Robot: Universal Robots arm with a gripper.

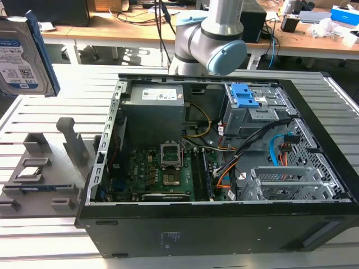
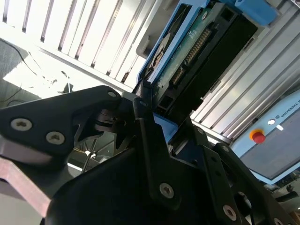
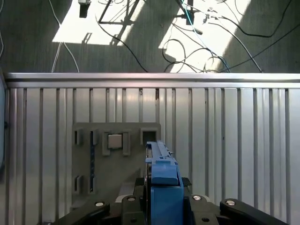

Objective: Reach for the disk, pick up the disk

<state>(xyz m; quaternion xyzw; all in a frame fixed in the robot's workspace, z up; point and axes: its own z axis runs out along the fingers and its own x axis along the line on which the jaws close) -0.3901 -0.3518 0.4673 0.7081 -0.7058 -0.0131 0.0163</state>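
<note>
The disk (image 1: 22, 59), silver with a white-and-blue label and a blue side rail, hangs in the air at the exterior view's upper left, above the grey fixture plate (image 1: 47, 185). In the first wrist view its blue rail (image 3: 163, 180) stands edge-on between the black fingers of my gripper (image 3: 161, 199). The second wrist view shows the disk's green circuit board side (image 2: 192, 51) with the gripper (image 2: 157, 119) shut on its blue-railed end.
An open black computer case (image 1: 314, 224) takes up the middle of the slatted table (image 1: 67, 84), with blue drive brackets (image 1: 245, 95) in its bay. The fixture plate holds a square silver chip (image 1: 29, 174). The arm's base (image 1: 210, 39) rises behind the case. Cables lie on the floor (image 3: 197, 33).
</note>
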